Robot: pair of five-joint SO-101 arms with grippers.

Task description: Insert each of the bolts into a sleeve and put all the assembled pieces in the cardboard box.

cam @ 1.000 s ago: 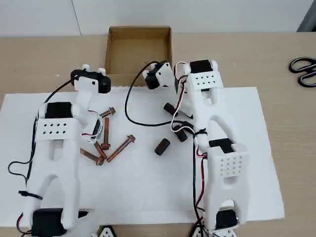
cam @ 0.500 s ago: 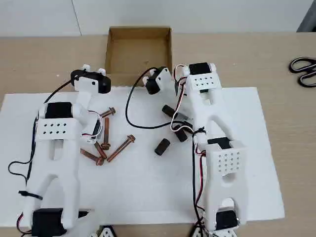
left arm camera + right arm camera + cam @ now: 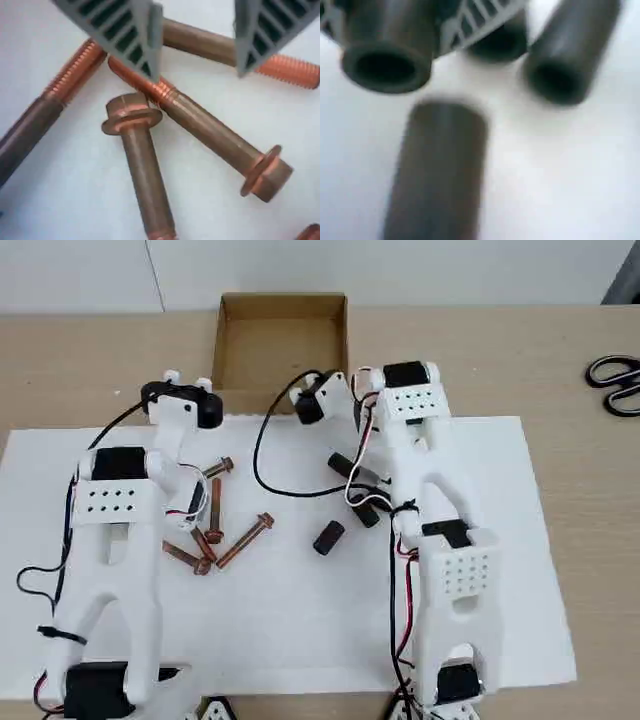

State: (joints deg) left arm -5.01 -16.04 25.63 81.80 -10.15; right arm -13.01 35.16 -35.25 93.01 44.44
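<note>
I am holding my left gripper (image 3: 198, 67) open just above the bolts (image 3: 245, 540), its two grey fingers (image 3: 127, 30) spread apart with one bolt's shank (image 3: 200, 42) crossing the gap between them. Beneath the tips, the bolts are lying in a loose, crossing heap: a flanged head (image 3: 131, 114) is pressing against the side of a longer bolt (image 3: 210, 132), and bare paper is showing around them. On the high view this heap is lying on the white sheet (image 3: 300, 640) just beside my left arm (image 3: 115, 505), well inside the sheet's edges. A wide strip of bare sheet is separating it from the sleeves (image 3: 328, 537), which are lying close by my right arm (image 3: 445, 560); one of them is sitting apart from the others, nearer the middle of the sheet. A sleeve mouth (image 3: 385, 62) is sitting right up against my right gripper (image 3: 462, 25), and I cannot tell whether that gripper is clamping it. Three more sleeves are crowding near it, the nearest one (image 3: 442, 170) lying flat. A black cable (image 3: 258, 455) is looping over the sheet between the bolts and the sleeves. The cardboard box (image 3: 283, 308) is standing open on the table (image 3: 560, 350), just past the sheet's far edge. Scissors (image 3: 615, 380) are lying at the table's right edge, well apart from everything else.
</note>
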